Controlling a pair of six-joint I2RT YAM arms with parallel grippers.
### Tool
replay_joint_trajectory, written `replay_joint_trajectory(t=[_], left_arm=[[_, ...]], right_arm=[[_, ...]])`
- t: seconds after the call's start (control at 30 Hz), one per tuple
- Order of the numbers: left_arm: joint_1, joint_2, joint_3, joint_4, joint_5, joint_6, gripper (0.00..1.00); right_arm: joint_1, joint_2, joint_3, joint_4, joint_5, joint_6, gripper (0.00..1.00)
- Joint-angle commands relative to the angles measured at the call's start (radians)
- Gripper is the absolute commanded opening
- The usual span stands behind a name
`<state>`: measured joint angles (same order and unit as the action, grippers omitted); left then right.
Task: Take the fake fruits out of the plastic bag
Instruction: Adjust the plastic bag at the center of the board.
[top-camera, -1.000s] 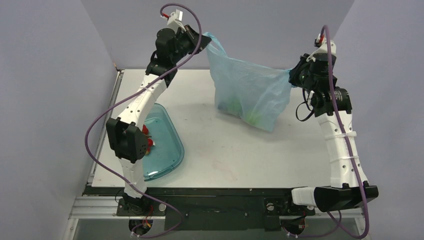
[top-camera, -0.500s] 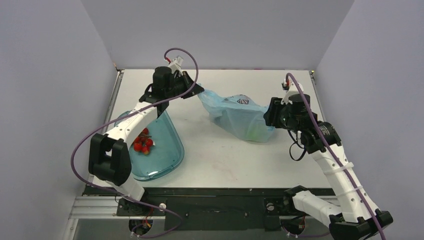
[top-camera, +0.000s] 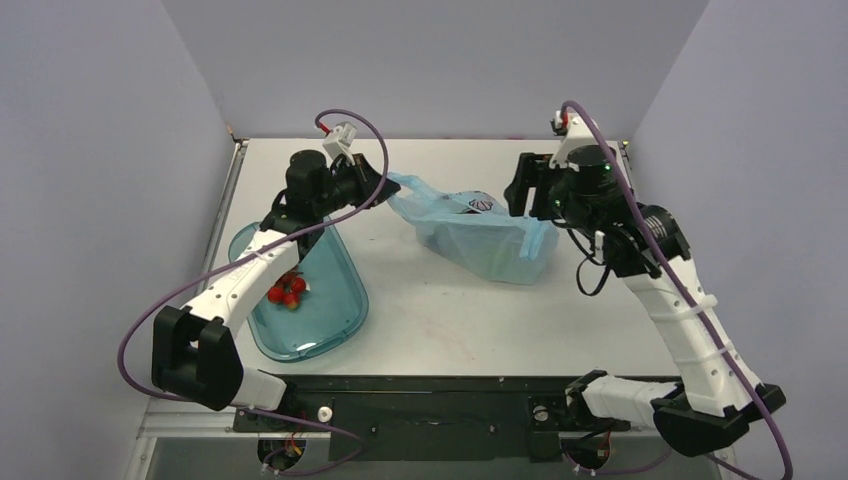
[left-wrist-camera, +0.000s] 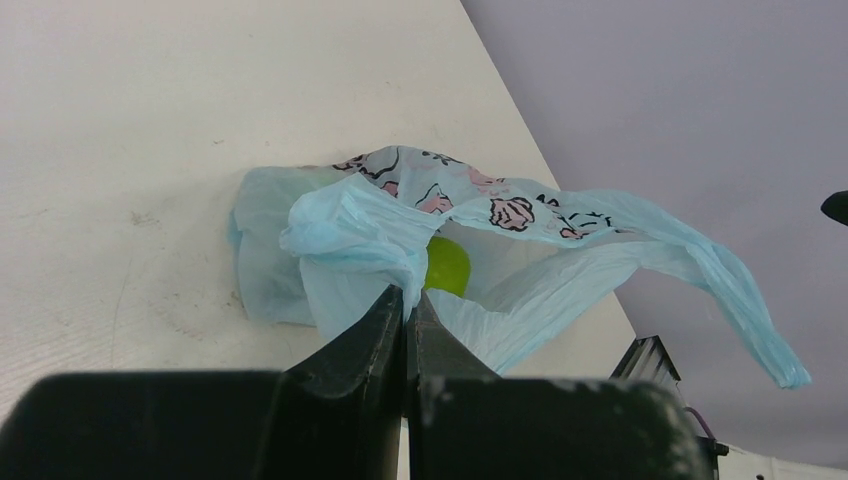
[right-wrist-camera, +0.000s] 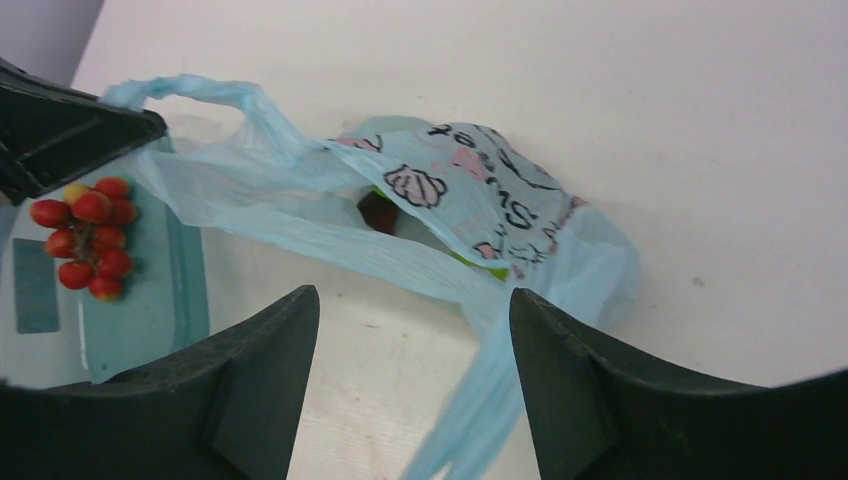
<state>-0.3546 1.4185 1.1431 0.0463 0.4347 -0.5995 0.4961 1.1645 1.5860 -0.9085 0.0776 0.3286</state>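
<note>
The light-blue plastic bag (top-camera: 478, 240) lies slumped on the table, printed side up. My left gripper (top-camera: 386, 181) is shut on its left handle (left-wrist-camera: 345, 235), high over the table. Through the bag's mouth the left wrist view shows a green fruit (left-wrist-camera: 447, 266). A dark red fruit (right-wrist-camera: 378, 212) and a green sliver (right-wrist-camera: 482, 266) show in the right wrist view. My right gripper (top-camera: 521, 200) hovers open over the bag's right end (right-wrist-camera: 415, 300). The loose right handle (right-wrist-camera: 480, 385) trails between its fingers, touching neither. A red berry cluster (top-camera: 286, 290) lies in the teal tray (top-camera: 330, 325).
The teal tray sits at the front left, under my left forearm (top-camera: 245, 280). Purple walls close in the table on three sides. The bag's loose handle strip (left-wrist-camera: 730, 310) hangs out toward the table's right side.
My left arm has come down and the bag went from hanging stretched between my grippers to lying on the table. My right gripper opened and let go of its handle.
</note>
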Motion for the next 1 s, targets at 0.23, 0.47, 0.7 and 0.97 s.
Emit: replay_joint_trajectory(t=[0.23, 0.47, 0.7, 0.97], left_arm=[[-0.006, -0.027, -0.066, 0.183, 0.044, -0.059, 0.00], [-0.002, -0.031, -0.070, 0.178, 0.024, -0.058, 0.00], [0.013, -0.029, -0.063, 0.138, -0.017, -0.036, 0.00], [0.021, -0.013, -0.055, 0.095, -0.031, -0.014, 0.18]], right_arm=[[0.143, 0.286, -0.083, 0.304, 0.025, 0.140, 0.35], [0.183, 0.328, -0.326, 0.535, 0.142, 0.116, 0.16], [0.226, 0.369, -0.728, 0.843, 0.107, 0.167, 0.12], [0.267, 0.313, -0.804, 0.926, -0.007, 0.251, 0.16]])
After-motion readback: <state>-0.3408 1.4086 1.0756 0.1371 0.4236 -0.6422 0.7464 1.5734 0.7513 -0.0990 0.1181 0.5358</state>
